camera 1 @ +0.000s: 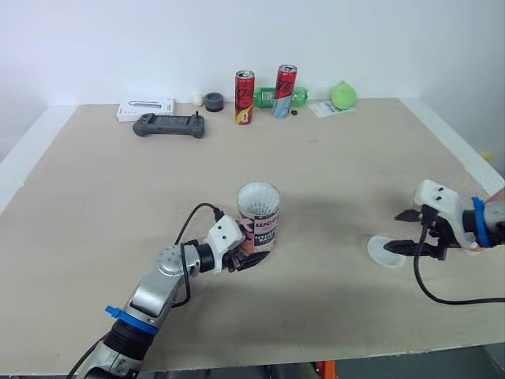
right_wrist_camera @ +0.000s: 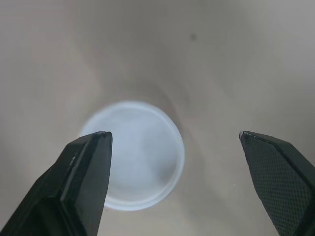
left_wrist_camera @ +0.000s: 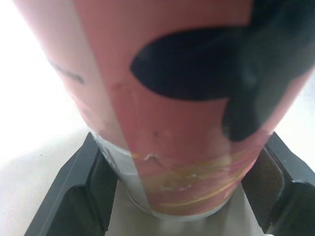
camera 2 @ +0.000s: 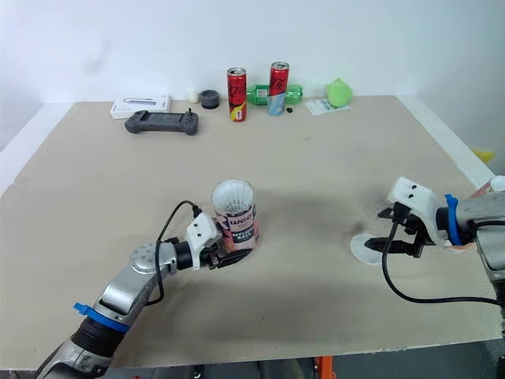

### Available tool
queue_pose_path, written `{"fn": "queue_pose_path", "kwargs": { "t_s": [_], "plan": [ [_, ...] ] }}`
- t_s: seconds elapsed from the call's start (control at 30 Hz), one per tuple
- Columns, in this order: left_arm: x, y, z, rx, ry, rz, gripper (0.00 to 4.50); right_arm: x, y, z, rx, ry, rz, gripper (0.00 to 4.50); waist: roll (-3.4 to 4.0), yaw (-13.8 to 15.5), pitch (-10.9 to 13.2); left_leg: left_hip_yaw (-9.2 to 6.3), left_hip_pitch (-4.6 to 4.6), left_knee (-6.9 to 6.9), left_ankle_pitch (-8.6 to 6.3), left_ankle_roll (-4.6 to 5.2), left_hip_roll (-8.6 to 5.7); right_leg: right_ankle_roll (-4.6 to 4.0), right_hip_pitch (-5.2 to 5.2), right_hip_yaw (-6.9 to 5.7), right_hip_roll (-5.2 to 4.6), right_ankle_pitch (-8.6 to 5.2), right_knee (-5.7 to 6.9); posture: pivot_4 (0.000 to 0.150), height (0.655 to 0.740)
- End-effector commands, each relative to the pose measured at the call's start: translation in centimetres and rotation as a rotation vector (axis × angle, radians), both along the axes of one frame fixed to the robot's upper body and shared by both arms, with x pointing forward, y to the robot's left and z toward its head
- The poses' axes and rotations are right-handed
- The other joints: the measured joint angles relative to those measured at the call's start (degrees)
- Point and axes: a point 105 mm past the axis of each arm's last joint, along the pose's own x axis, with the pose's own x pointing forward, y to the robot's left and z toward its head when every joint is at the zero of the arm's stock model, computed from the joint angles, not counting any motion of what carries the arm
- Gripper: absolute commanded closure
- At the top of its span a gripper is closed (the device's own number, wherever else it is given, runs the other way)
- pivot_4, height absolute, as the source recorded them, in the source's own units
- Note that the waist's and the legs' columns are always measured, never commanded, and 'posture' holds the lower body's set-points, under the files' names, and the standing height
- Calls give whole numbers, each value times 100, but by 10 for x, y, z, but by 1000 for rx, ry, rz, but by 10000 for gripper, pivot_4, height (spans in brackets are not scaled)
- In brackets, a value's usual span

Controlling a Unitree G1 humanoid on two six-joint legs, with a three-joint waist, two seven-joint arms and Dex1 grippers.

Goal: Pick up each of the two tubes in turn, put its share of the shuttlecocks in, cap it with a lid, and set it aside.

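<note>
On the table (camera 1: pixel 95 205), left hand (camera 1: pixel 253 258) clamps tube (camera 1: pixel 260 223); right hand (camera 1: pixel 394 232) spread over lid (right_wrist_camera: pixel 140 157).

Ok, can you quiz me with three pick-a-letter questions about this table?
1. Where is the lid? A on a can; B at the far edge; C flat on the table by the right gripper.
2. How many red cans stand at the back? A one; B two; C four.
3. The right gripper is: A open; B shut on the lid; C shut on a can.
Answers: C, it lies beside that gripper's fingertips. B, two stand near the far edge. A, a wide gap shows between its fingers.
</note>
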Motion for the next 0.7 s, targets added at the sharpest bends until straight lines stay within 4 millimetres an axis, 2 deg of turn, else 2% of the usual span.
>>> {"fn": "queue_pose_path", "kwargs": {
  "t_s": [0.03,0.1,0.2,0.37,0.43,0.47,0.6,0.7],
  "plan": [
    [-1,-4,3,6,-28,-13,14800,11,1,-4,0,-21,-14,533,0,0,0,0,0,0,0,0,0,0,0,1,0,0,0,1500,7400],
    [0,-4,4,6,-31,-13,14800,11,2,-9,25,12,-19,533,3,8,-1,0,-1,-1,0,0,0,0,-1,1,1,1,0,1500,7400],
    [3,0,5,27,-64,11,14800,4,2,-16,39,82,-16,8678,1,14,-1,-1,-2,-2,0,0,0,2,1,2,1,0,-1,1500,7400],
    [7,1,6,16,-79,31,14800,0,0,-13,32,100,-13,31659,2,15,-1,-1,-2,-1,-1,1,-1,4,2,2,1,1,-1,1500,7400],
    [8,0,7,15,-85,36,14800,1,1,-9,40,84,-9,42418,2,13,-1,-1,-1,0,-1,1,-1,5,2,3,1,2,-1,1500,7400],
    [9,0,7,14,-91,42,14800,2,2,-6,45,73,-8,44671,2,12,-1,0,0,1,-1,1,0,5,2,4,1,2,-1,1500,7400],
    [13,1,7,13,-102,61,14800,8,9,12,48,0,34,44671,2,13,-1,1,0,1,-1,1,0,5,1,5,1,2,-1,1500,7400],
    [14,2,4,19,-94,65,14800,17,39,48,85,-117,141,44671,10,0,-2,9,0,0,-1,1,0,7,-2,12,1,3,-1,1500,7400]
  ]
}}
